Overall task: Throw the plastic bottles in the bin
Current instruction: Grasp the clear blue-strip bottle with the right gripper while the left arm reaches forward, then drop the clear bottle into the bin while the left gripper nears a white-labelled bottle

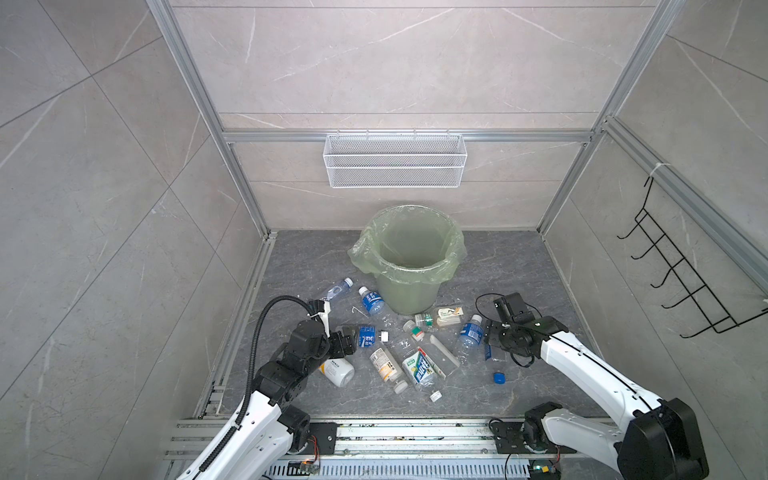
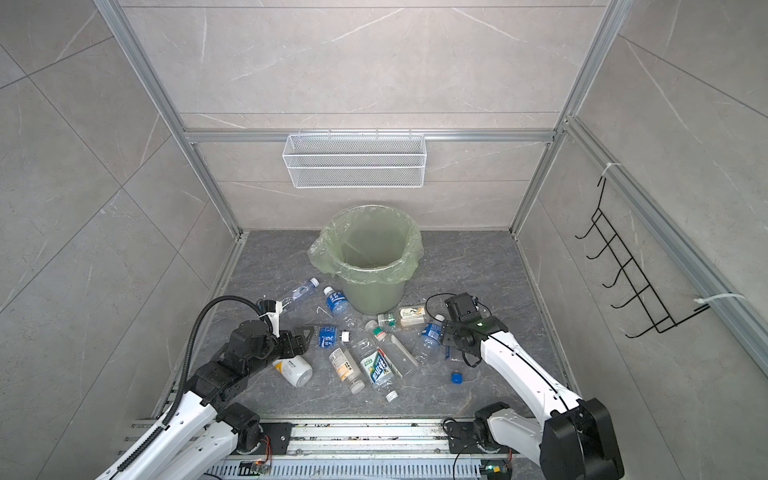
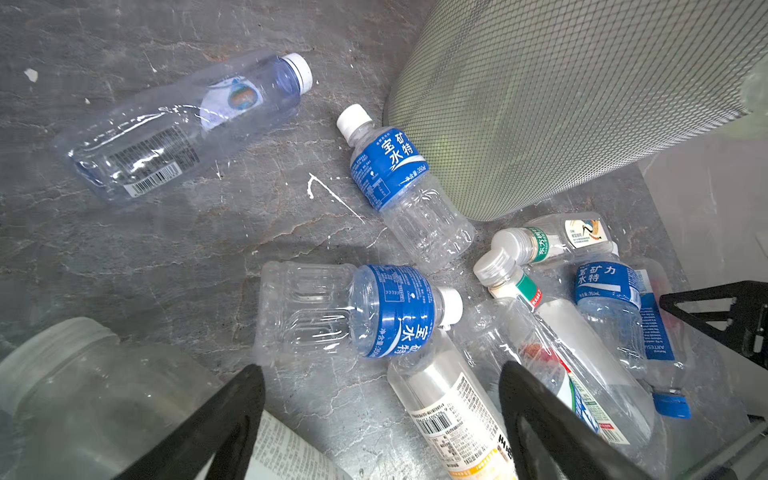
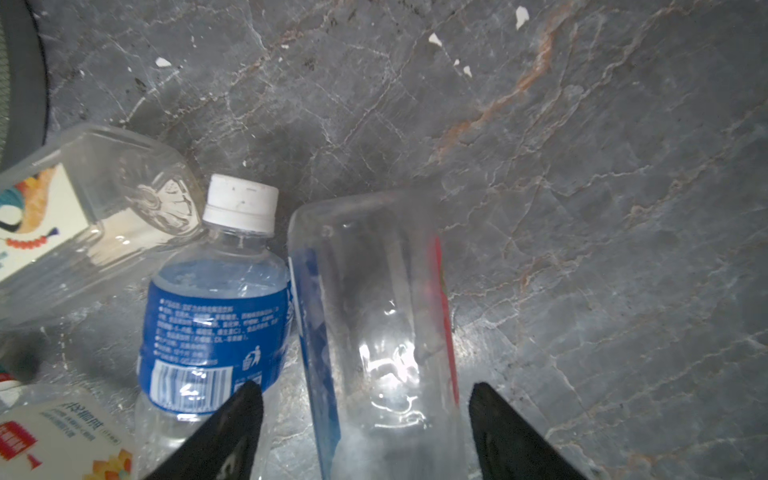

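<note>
Several plastic bottles lie on the dark floor in front of the pale-green bin (image 1: 408,294), which stands upright with its bag folded over the rim. My left gripper (image 1: 350,337) hovers open just short of a blue-labelled bottle (image 3: 365,311); between its fingertips (image 3: 249,395) lie bare floor and the base of a beige-labelled bottle (image 3: 453,411). My right gripper (image 4: 365,409) is open astride a clear bottle (image 4: 374,324) with blue and red label edges, with a gap on each side. Beside that one lies a blue-labelled, white-capped bottle (image 4: 216,307).
The blue cap (image 1: 499,377) near the right arm is on the neck of the clear bottle that the right gripper is astride. A white wire mesh basket (image 1: 395,160) hangs on the back wall above the bin. A black hook rack (image 1: 673,270) is on the right wall. A see-through bottle with a white label (image 1: 338,371) lies under the left wrist.
</note>
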You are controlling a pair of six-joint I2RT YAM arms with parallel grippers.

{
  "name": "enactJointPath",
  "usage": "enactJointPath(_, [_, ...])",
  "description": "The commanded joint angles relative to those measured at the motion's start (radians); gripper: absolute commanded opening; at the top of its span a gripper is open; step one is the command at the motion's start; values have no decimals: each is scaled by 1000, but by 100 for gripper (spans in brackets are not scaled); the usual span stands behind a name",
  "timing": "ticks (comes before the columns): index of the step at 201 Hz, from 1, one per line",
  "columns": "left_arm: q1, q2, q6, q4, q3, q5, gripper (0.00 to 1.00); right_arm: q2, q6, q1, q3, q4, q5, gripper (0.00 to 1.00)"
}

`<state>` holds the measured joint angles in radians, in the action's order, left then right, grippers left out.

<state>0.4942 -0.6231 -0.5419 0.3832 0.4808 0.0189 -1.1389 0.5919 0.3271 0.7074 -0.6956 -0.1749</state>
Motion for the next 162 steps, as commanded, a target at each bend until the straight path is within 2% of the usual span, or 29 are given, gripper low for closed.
enactJointPath(1, [4, 19, -13, 18, -10, -37, 90, -24, 8, 3, -17, 5, -9, 79])
enactJointPath(50, [6, 51, -11, 16, -38, -84, 88, -74, 8, 1, -23, 28, -11, 77])
enactJointPath(162, [6, 19, 3, 11, -45, -90, 89, -173, 6, -14, -14, 47, -7, 75])
